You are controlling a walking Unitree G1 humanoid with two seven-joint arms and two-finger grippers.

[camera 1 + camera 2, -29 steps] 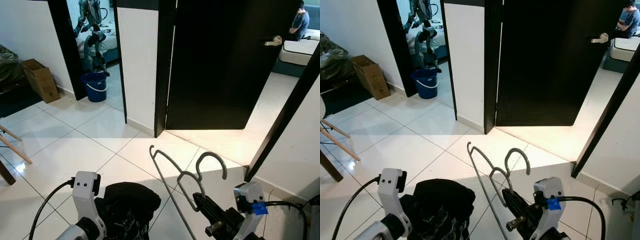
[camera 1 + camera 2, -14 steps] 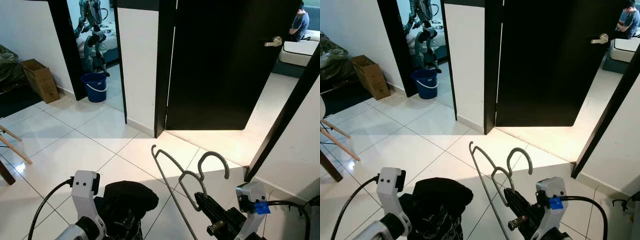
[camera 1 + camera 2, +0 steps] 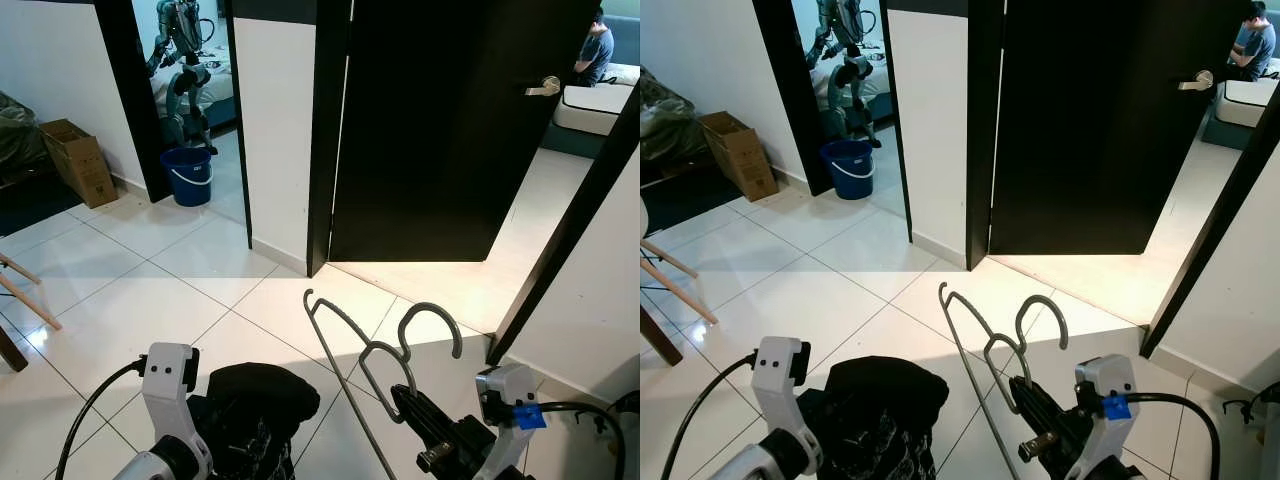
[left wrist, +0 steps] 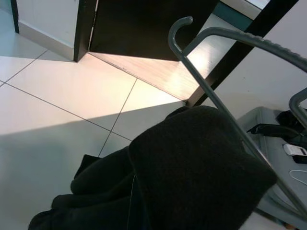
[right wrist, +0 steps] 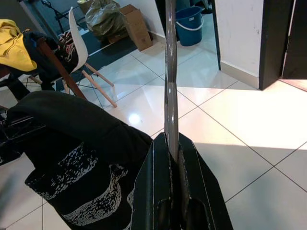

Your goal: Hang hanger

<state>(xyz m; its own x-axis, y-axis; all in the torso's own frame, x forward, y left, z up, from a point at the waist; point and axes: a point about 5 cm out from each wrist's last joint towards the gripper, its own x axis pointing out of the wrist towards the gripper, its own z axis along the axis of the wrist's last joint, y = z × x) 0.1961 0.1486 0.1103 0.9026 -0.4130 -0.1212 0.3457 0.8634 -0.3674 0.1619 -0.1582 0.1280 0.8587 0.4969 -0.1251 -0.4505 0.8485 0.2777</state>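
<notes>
The hanger (image 3: 368,352) is plain grey metal. The garment (image 5: 81,158) beside it is black with a white speckled print. Past the hanger the door (image 3: 450,130) is black with a silver handle (image 3: 545,88), set between white walls. The floor (image 3: 150,290) is glossy white tile with dark grout lines. Left of the door stand a blue bucket (image 3: 189,175) and a brown cardboard box (image 3: 75,158).

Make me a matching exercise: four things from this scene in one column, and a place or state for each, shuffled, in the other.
Things:
1. grey hanger
2. black garment
3. blue bucket
4. cardboard box

Places or states:
A. on the floor in the far doorway
B. against the white wall, on the left
C. clamped in the right gripper
D. bunched at the left gripper

Pairs: 1-C, 2-D, 3-A, 4-B
</notes>
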